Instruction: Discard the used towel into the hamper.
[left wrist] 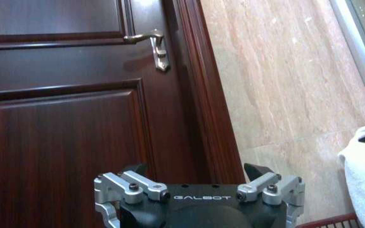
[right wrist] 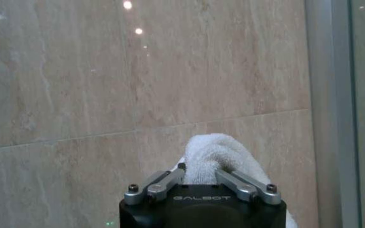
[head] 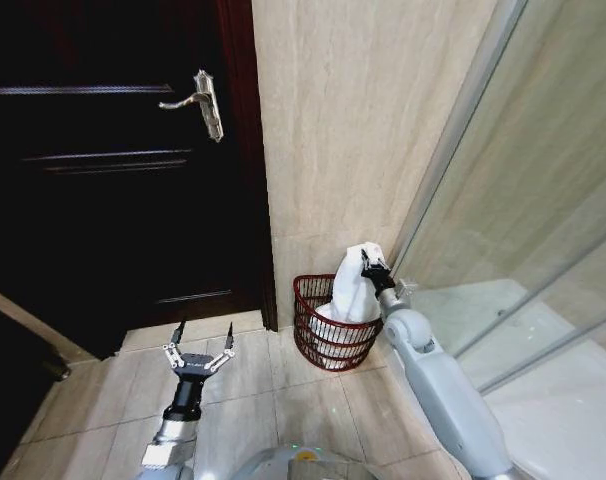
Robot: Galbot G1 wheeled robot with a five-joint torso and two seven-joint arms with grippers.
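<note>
From my head view, my right gripper is clenched on the white towel, holding it above the hamper, its lower end hanging inside the rim; the hamper stands against the tiled wall. My left gripper hovers released over the floor. My left wrist view faces the door. My right wrist view shows my fingers pinching the towel.

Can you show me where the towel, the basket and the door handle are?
towel (head: 355, 285): head view, on the white folds hanging from the right gripper.
hamper (head: 305, 312): head view, on its red wire side wall.
door handle (head: 193, 98): head view, on the lever.
</note>
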